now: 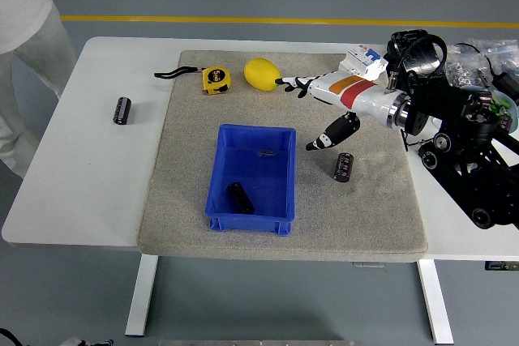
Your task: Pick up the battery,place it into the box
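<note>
A black cylindrical battery (238, 198) lies inside the blue box (276, 216), near its front. My right hand (311, 113) is open and empty, raised over the mat to the right of the box, fingers spread. A second dark battery (344, 167) lies on the mat just below and right of the hand. A third battery (122, 110) lies on the white table at the far left. My left hand is not in view.
A yellow tape measure (215, 79) and a yellow lemon-like object (261, 73) lie at the mat's back. A white electrical part (361, 61) and a bowl of batteries (486, 111) stand at the right. A person (20, 22) stands at the top left.
</note>
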{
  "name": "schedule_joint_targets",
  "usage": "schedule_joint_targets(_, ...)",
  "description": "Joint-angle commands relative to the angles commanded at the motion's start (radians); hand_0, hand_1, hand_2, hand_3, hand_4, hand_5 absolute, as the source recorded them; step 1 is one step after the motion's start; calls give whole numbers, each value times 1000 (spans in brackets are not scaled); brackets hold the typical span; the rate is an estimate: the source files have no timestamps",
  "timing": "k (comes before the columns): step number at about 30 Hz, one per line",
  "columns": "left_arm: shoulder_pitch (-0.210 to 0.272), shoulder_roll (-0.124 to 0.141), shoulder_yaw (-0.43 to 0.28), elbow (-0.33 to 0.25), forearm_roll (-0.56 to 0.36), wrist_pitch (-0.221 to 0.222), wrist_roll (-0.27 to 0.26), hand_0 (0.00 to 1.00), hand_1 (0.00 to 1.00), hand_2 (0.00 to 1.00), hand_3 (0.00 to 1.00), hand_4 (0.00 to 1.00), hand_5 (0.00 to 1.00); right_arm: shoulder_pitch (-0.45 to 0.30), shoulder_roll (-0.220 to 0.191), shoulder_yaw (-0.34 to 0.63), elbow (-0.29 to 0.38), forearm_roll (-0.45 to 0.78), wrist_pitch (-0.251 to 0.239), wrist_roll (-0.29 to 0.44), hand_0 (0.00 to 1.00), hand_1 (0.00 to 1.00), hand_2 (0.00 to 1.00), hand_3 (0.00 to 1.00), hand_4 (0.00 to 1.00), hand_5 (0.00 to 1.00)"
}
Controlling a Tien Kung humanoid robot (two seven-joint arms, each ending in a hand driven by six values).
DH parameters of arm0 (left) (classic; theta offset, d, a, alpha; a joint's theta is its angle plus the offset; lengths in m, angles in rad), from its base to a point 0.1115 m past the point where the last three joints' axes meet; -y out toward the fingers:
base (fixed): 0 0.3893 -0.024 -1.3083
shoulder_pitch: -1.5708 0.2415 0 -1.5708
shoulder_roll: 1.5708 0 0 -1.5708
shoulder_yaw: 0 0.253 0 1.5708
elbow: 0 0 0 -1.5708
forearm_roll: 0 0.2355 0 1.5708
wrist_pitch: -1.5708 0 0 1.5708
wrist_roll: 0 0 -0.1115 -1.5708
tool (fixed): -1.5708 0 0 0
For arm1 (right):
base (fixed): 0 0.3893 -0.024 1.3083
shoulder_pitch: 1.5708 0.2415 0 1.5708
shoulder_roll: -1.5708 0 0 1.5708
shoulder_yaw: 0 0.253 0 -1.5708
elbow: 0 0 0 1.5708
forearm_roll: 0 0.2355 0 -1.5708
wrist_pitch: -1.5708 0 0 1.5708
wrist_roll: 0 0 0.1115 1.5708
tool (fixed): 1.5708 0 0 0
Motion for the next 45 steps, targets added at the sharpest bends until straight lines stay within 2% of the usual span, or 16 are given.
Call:
schedule_joint_targets(1, 0, -1, -4, 0, 3, 1, 0, 653, 636, 725, 755, 702, 732, -16, 3, 12, -2, 0, -1, 2, 650, 698, 805, 876, 998, 159)
schedule_joint_targets(2, 0, -2, -6, 0, 5, 1, 0, 650, 635, 722, 755, 700, 733, -23, 3, 16, -4, 1, -4, 3, 647, 685, 765, 835, 998, 220)
schedule_joint_targets(7, -6, -3, -11, 0, 11, 1, 0, 650, 635, 722, 755, 700, 733, -59, -8, 30, -31, 18, -37, 8, 647, 685, 765, 835, 998, 220)
schedule_joint_targets(8, -7, -3, -12, 0, 13, 1, 0, 648, 636, 722, 755, 700, 733, -66, -12, 33, -39, 21, -43, 7, 652, 681, 750, 830, 998, 268)
schedule_joint_targets(22, -9, -12, 6, 0, -6, 1, 2, 647, 636, 729, 754, 698, 737, -116, -13, 1, -135, 43, -109, -19, 673, 686, 746, 820, 998, 261)
schedule_joint_targets(25, -10, -14, 3, 0, -4, 1, 2, 647, 636, 729, 754, 698, 737, -116, -20, -22, -139, 48, -130, -46, 673, 686, 746, 820, 998, 261)
schedule_joint_targets(31, -11, -16, 11, 0, -14, 1, -1, 646, 637, 732, 754, 698, 740, -116, -27, -46, -154, 62, -132, -53, 676, 686, 744, 819, 998, 269)
schedule_joint_targets(32, -12, -15, 16, 0, -19, 1, -2, 645, 637, 733, 754, 696, 739, -117, -28, -49, -158, 63, -132, -54, 672, 682, 737, 811, 998, 303)
schedule_joint_targets(34, -12, -15, 19, 0, -21, 1, -2, 645, 637, 733, 754, 696, 739, -118, -28, -52, -164, 65, -134, -55, 672, 682, 737, 811, 998, 303)
schedule_joint_targets(37, -13, -15, 24, 0, -26, 0, -3, 645, 637, 733, 754, 696, 739, -119, -27, -59, -179, 74, -155, -55, 672, 682, 737, 811, 998, 303)
schedule_joint_targets(38, -13, -15, 25, 0, -28, 0, -3, 644, 637, 735, 754, 694, 744, -119, -27, -63, -183, 76, -165, -56, 634, 615, 659, 716, 998, 308)
schedule_joint_targets(40, -13, -15, 32, 0, -33, -1, -3, 644, 637, 735, 754, 694, 744, -119, -27, -74, -193, 69, -203, -62, 634, 615, 659, 716, 998, 308)
schedule_joint_targets(44, -14, -13, 48, 0, -44, -6, -4, 644, 637, 735, 754, 694, 744, -118, -33, -100, -200, 80, -243, -68, 634, 615, 659, 716, 998, 308)
schedule_joint_targets(45, -14, -13, 50, 0, -46, -6, -4, 643, 637, 736, 752, 690, 742, -118, -33, -103, -202, 82, -248, -69, 591, 568, 592, 564, 998, 293)
